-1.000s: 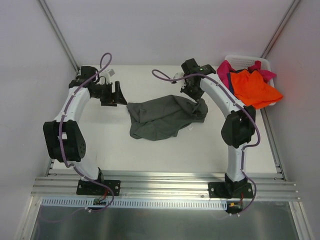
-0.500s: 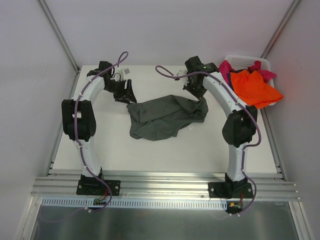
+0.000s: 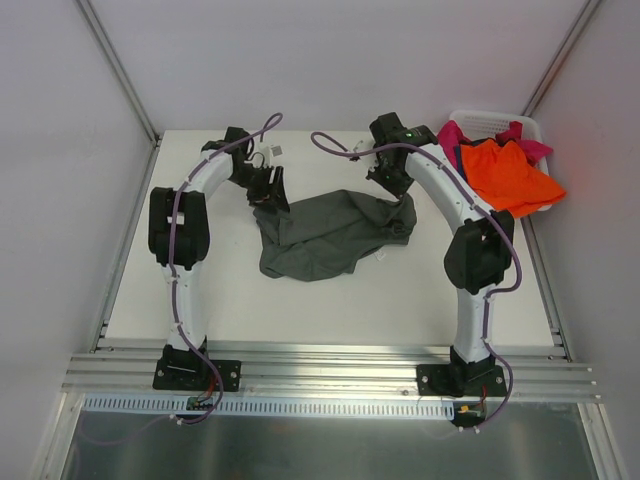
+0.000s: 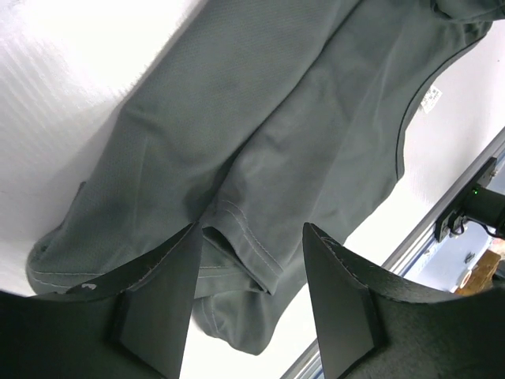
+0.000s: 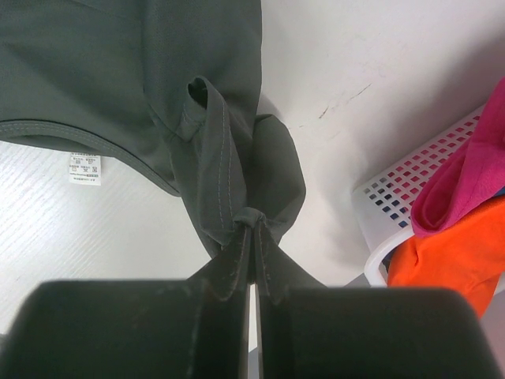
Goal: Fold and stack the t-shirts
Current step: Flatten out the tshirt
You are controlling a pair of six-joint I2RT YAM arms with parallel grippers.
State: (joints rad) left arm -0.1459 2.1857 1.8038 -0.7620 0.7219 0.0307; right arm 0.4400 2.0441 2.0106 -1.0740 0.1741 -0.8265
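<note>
Top view: the left gripper (image 3: 272, 192) has swung in from the left side of the table (image 3: 230, 290) and now sits at the far-left edge of the grey t-shirt (image 3: 320, 235). The right gripper (image 3: 399, 192) has not shifted and stays at the shirt's far-right corner. The shirt is a crumpled heap in the same spot, lying between the two sets of jaws. My read is that both arms are being set up for a two-corner pull to spread it flat, and no folding has begun. Jaw states are unreadable from up here. An orange t-shirt (image 3: 510, 175) and a magenta t-shirt (image 3: 450, 135) hang over the basket (image 3: 490, 118) beyond the right jaws. A dark strip between them may be another shirt; I can't tell.

Left wrist view: the jaws are partly open and hold nothing. A stitched hem fold lies right under the gap, and the rest of the grey cloth runs ahead of the jaws. I can't tell whether the fingertips touch the cloth. The shirt is cut off at the frame edges.

Right wrist view: the jaws are clamped tight on a bunched corner of grey cloth, which fans out ahead of them. The size label (image 5: 83, 168) lies ahead-left of the jaws and the basket wall is to their right. How much cloth sits inside the grip is hidden.
</note>
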